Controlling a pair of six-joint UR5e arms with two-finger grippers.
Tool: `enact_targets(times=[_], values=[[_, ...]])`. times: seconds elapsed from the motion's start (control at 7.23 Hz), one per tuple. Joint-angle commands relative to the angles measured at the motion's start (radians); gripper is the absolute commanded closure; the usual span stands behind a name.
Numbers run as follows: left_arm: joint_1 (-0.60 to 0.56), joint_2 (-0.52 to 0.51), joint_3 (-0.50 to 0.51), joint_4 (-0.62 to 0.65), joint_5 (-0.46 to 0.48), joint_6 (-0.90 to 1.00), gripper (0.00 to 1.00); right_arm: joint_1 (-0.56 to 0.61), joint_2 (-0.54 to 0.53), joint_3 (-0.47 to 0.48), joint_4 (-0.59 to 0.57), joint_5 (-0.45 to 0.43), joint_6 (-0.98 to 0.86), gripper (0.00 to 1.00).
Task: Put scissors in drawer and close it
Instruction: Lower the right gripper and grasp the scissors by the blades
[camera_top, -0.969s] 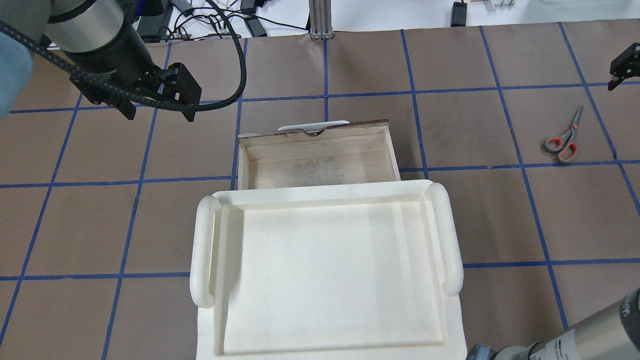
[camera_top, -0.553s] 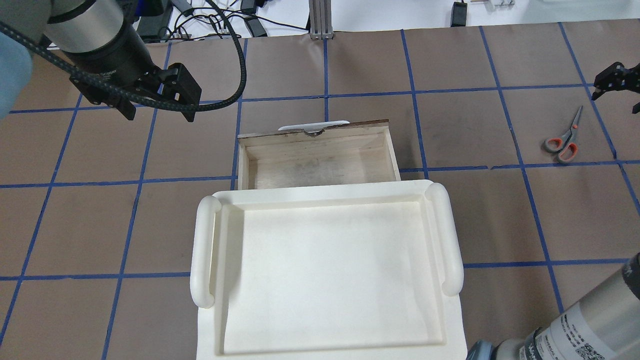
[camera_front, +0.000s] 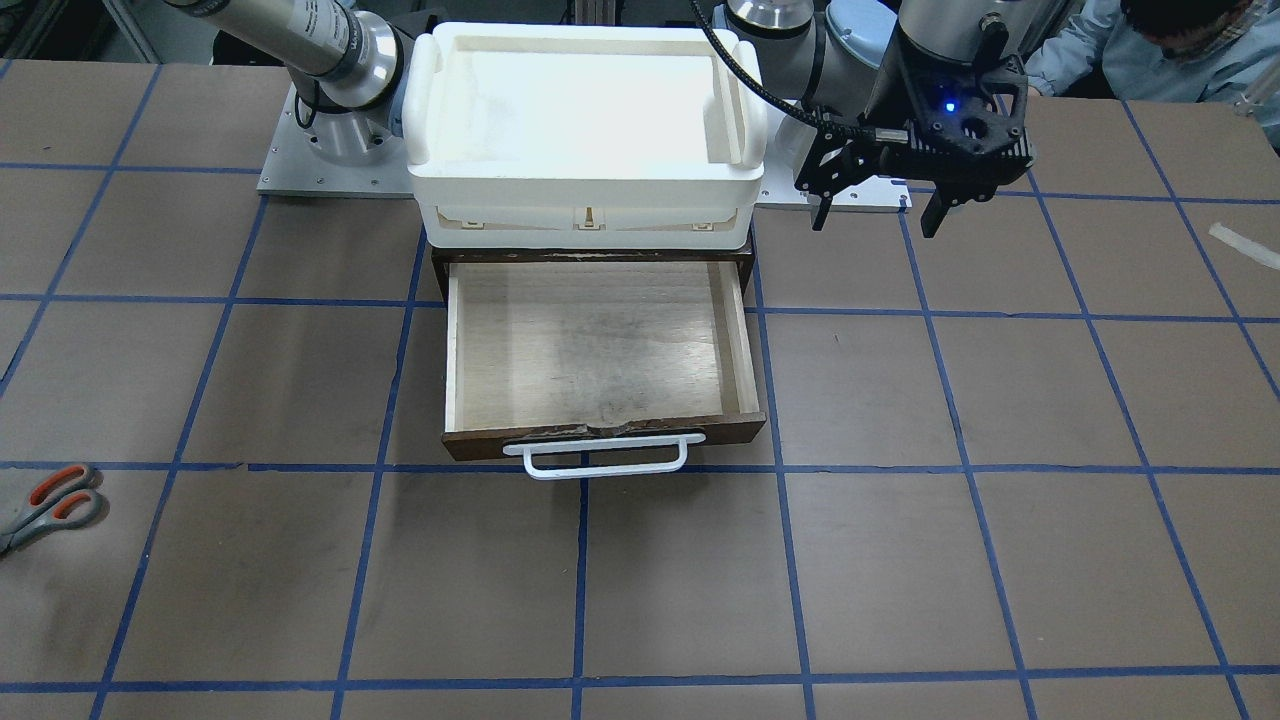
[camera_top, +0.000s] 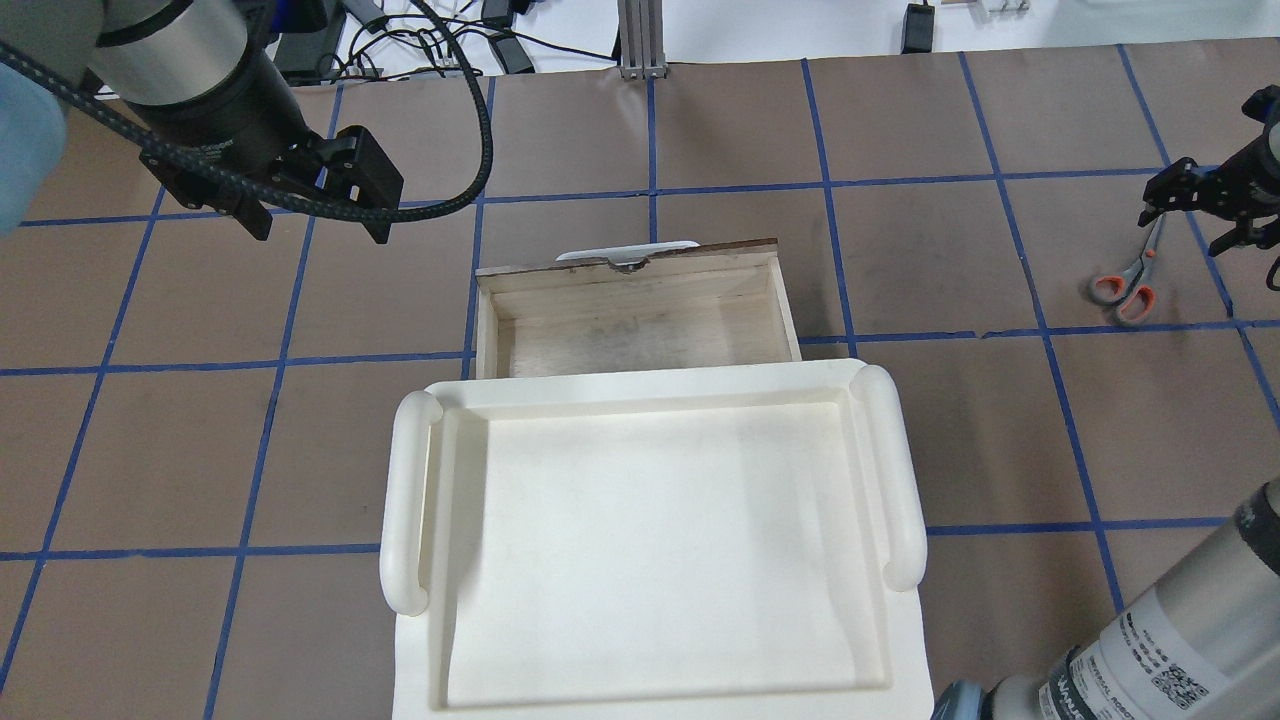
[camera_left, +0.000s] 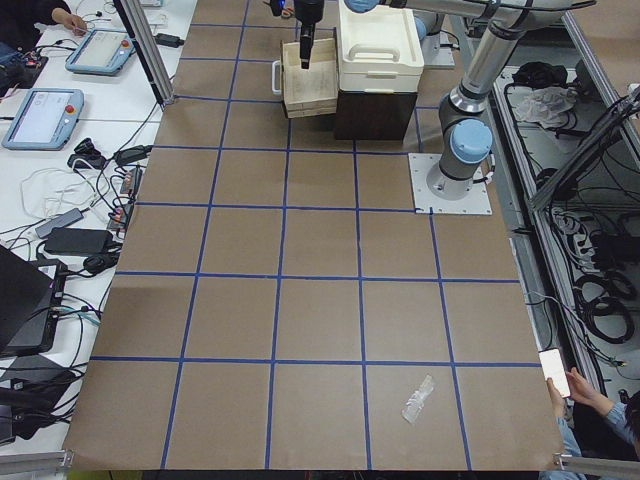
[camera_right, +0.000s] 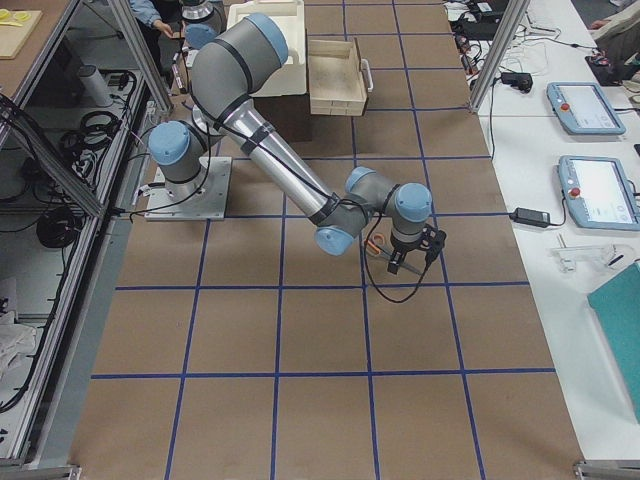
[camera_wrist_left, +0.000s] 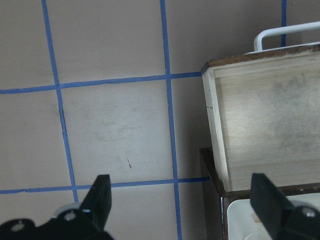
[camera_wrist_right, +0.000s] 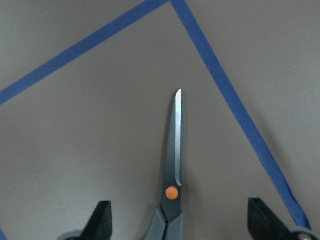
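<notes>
On brown desk (camera_top: 700, 120): small grey scissors (camera_wrist_right: 176, 150), orange-red loops, orange pivot, blades shut; handles cropped wrist-side; right pincer (camera_wrist_right: 179, 215), left pincer (camera_wrist_left: 182, 187) wide.

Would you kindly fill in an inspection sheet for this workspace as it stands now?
Surface: brown table with a blue tape grid.
Job's things: scissors lying flat on the table, blades closed; drawer pulled open, empty.
Clutter: white tray on top of the dark cabinet, empty; pale scrap on the table.
Grippers: left gripper open, empty, beside the drawer; right gripper open, jaws still above the scissors near the pivot.
Cables: black hose looping from the left arm.
Surroundings: operator near the robot's left side; teach pendants on a side bench.
</notes>
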Motion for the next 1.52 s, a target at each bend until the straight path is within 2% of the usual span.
enact_targets(times=[0.0, 0.14, 0.42, 0.55, 0.69, 0.83, 0.97, 1.25, 1.38], values=[[0.0, 0.0, 0.0, 0.0, 0.0, 0.0, 0.0, 0.016, 0.001, 0.041, -0.037, -0.011, 0.057, 0.06], [0.0, 0.0, 0.0, 0.0, -0.001, 0.0, 0.0, 0.03, 0.001, 0.068, -0.088, -0.019, 0.077, 0.06], [0.0, 0.0, 0.0, 0.0, 0.0, 0.0, 0.0, 0.03, 0.004, 0.075, -0.088, -0.019, 0.077, 0.06], [0.0, 0.0, 0.0, 0.0, 0.0, 0.0, 0.0, 0.03, 0.004, 0.076, -0.088, -0.019, 0.077, 0.11], [0.0, 0.0, 0.0, 0.0, 0.0, 0.0, 0.0, 0.03, 0.007, 0.081, -0.079, -0.028, 0.077, 0.23], [0.0, 0.0, 0.0, 0.0, 0.0, 0.0, 0.0, 0.03, 0.005, 0.099, -0.078, -0.084, 0.071, 0.37], [0.0, 0.0, 0.0, 0.0, 0.0, 0.0, 0.0, 0.03, 0.005, 0.107, -0.079, -0.089, 0.065, 0.38], [0.0, 0.0, 0.0, 0.0, 0.0, 0.0, 0.0, 0.033, 0.002, 0.105, -0.088, -0.111, 0.063, 0.64], [0.0, 0.0, 0.0, 0.0, 0.0, 0.0, 0.0, 0.036, 0.002, 0.104, -0.09, -0.132, 0.061, 0.74]])
